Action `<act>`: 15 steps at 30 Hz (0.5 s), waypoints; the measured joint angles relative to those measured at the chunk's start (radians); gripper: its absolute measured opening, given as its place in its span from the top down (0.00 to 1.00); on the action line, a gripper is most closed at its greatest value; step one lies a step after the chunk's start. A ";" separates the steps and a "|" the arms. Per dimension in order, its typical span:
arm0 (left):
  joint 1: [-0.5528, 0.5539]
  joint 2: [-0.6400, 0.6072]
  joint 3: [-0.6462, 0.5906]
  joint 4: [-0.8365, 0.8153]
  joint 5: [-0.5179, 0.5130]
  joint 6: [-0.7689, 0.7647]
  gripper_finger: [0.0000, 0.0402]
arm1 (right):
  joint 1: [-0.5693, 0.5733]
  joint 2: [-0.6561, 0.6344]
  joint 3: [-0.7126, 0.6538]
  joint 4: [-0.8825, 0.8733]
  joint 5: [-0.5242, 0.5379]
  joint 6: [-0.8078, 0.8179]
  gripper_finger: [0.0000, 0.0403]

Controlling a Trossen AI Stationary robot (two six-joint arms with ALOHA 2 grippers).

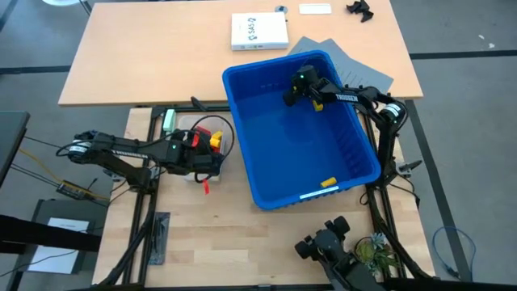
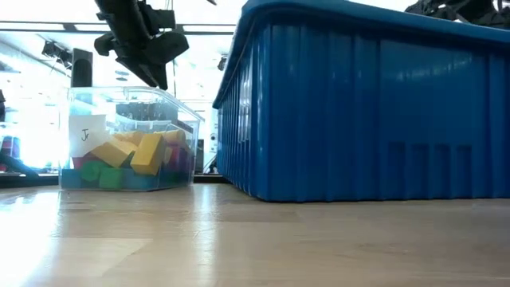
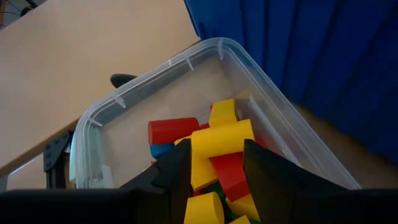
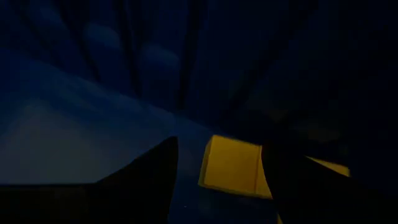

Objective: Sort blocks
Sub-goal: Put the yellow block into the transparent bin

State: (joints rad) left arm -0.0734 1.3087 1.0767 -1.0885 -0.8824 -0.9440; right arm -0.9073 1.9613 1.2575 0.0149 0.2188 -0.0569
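Here the left gripper (image 3: 214, 171) hangs over the small clear tub (image 1: 212, 166), its fingers spread with nothing pinched, above the piled red, yellow and blue blocks (image 3: 214, 146). The tub sits just beside the blue bin (image 1: 367, 170) at its 9 o'clock. The right gripper (image 4: 217, 168) is low in the bin's 1 o'clock corner, fingers spread around a yellow block (image 4: 233, 165), walls close by. Another yellow block (image 1: 328, 183) lies at the bin's 5 o'clock.
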 joint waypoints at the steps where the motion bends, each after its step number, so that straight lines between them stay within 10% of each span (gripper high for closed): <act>1: 0.000 0.000 0.000 0.000 0.000 0.000 0.62 | -0.004 0.010 0.000 0.004 0.003 -0.005 0.43; 15: 0.000 0.000 0.000 0.047 0.000 0.085 0.62 | 0.020 0.034 0.003 -0.062 0.014 -0.067 0.43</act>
State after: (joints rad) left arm -0.0734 1.3087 1.0767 -1.0417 -0.8825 -0.8588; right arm -0.8874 1.9949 1.2601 -0.0471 0.2331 -0.1240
